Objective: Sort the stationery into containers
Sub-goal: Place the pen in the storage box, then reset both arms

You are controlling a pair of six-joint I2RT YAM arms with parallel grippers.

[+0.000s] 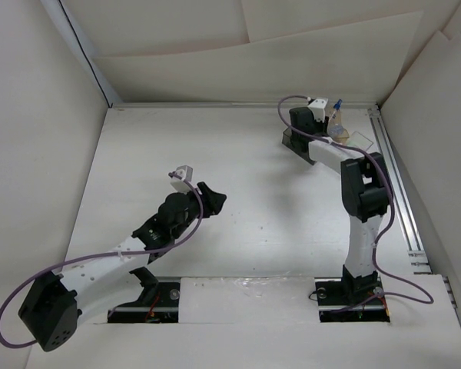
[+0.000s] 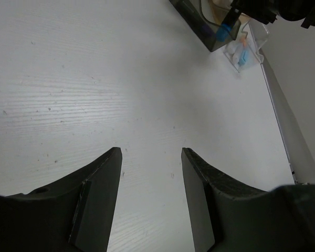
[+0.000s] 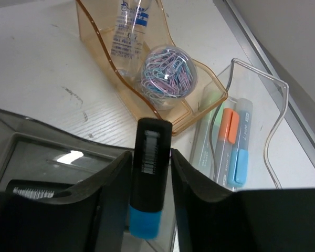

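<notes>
Right claw (image 3: 151, 155) pinches a blue-capped marker (image 3: 149, 181) above the grey bin (image 3: 26, 131); only the wrist view shows left claw (image 2: 151, 153) spread.

The top external camera hangs high behind the arm bases, looking down and forward over the whole white wood-grain table (image 1: 238, 231) from far off. The left wrist camera sits low behind the left gripper (image 2: 151, 152), facing across the table toward its far right corner. The right wrist camera looks steeply down past the right gripper (image 3: 151, 155) and the black blue-capped marker (image 3: 149, 184) between its fingers, at close range. All three views share the smoky dark grey plastic bin (image 3: 37, 142), the tan-amber plastic bin (image 3: 107, 63) and the clear plastic bin (image 3: 275, 105) — small in the first two, large in the third.
</notes>
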